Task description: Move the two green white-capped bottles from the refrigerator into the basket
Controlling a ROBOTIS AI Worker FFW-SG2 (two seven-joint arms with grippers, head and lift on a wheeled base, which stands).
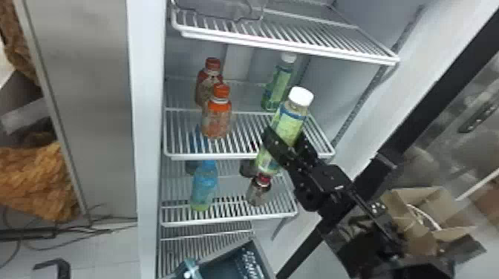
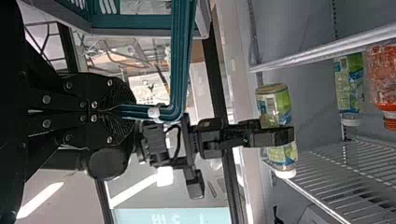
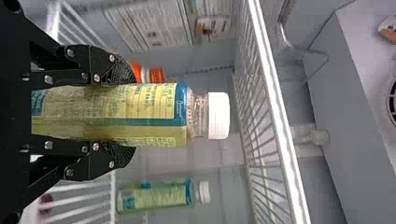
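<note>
HEAD VIEW
Held btl: the clear plastic bottle w/ green label & white screw cap (image 1: 293, 117) was tilted, in front of the mid shelf's near edge, scene right.
R gripper: flat black fingers (image 1: 284, 143) pinched that btl around its body.
2nd btl: a matching green-labelled, white-capped plastic bottle (image 1: 276, 87) stood upright on the mid white wire shelf (image 1: 241, 156), far right.
Orange-capped btls: two, incl. the near orange-red plastic bottle (image 1: 216, 118), stood on the left of that shelf, not part of the job.
Basket: the dark teal plastic basket (image 1: 232, 265) was near & low, by the fridge front.

L WRIST VIEW
L gripper: its fingers (image 2: 127, 110) were closed on the teal ribbed basket handle (image 2: 180, 56).
Held btl: hung by the shelf front, apart from the basket.

R WRIST VIEW
Held btl: gripped from both sides, cap free of the fingers.
2nd btl: untouched, well apart from the R gripper.

Done: 1 of 2 gripped, prob. lifted; 0 of 2 delivered, by my read.
Left: lower #1 into basket, release, then fetch & drop #2.
</note>
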